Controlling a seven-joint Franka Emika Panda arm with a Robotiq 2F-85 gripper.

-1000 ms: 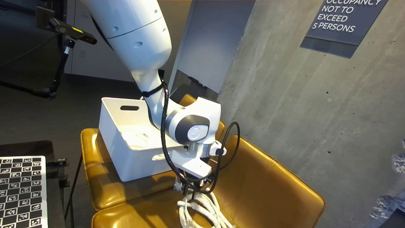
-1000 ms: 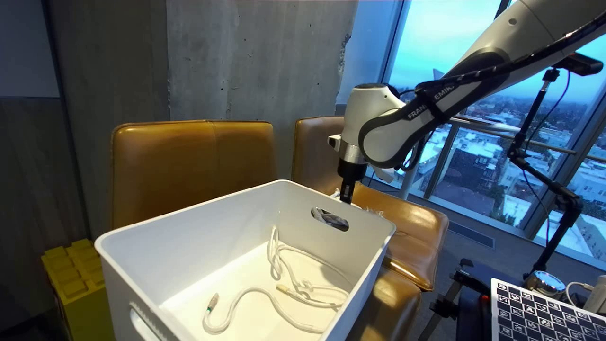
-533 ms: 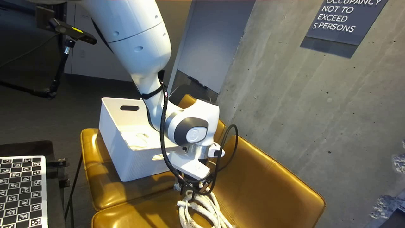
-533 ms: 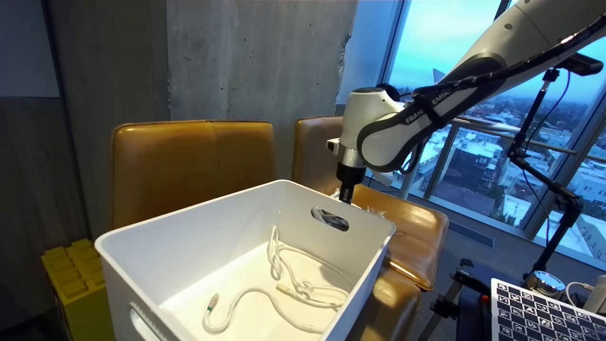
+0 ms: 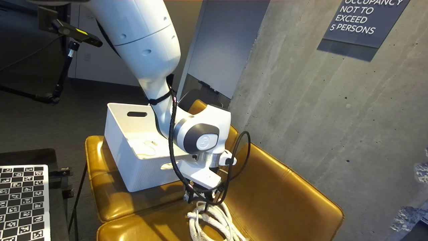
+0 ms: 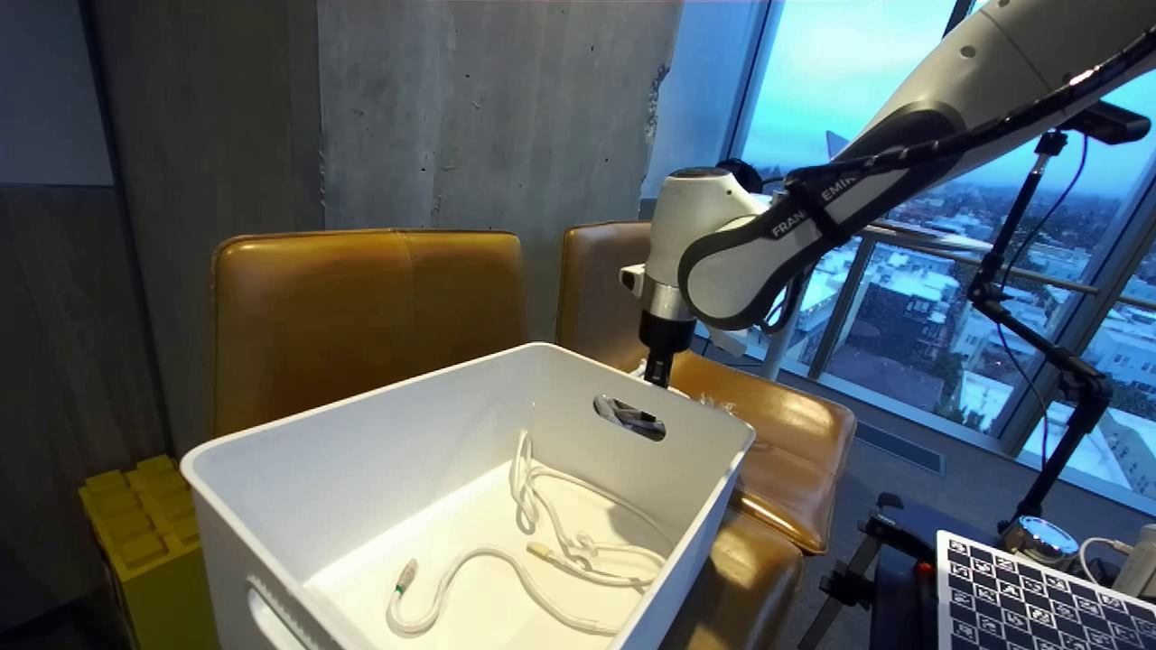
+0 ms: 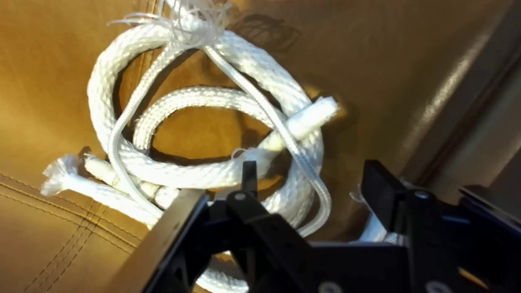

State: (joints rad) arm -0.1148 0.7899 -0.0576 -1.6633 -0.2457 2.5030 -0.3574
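- My jaws stand apart, pointing downward — in the wrist view, rope and leather show through the gap between them.
- Closest to them is a coil of thick white rope (image 7: 191, 175); one finger (image 7: 249, 177) overlaps its edge in that view, though I can't tell whether it touches.
- A thinner white cord (image 7: 266, 108) runs across the coil, and a frayed rope end (image 7: 59, 177) sticks out past it.
- Behind the other finger (image 7: 380, 195) I get a white piece (image 7: 373, 230), partly hidden and hard to make out.
- The coil rests on a tan leather seat (image 5: 143, 229), in front of a backrest (image 5: 284, 197).
- Near it, on the neighbouring seat, I have a white bin (image 5: 117, 154); an exterior view shows pale cords (image 6: 483, 552) curving loosely across its floor.
- My white arm (image 5: 150, 53) reaches down from above, a black cable (image 5: 171, 134) running along it.
- Farther out: a checkered board (image 5: 23, 201), a camera (image 5: 77, 32) on a jointed stand, a yellow studded box (image 6: 167, 578) — and a concrete wall (image 5: 327, 117) carrying an occupancy sign (image 5: 351, 25).
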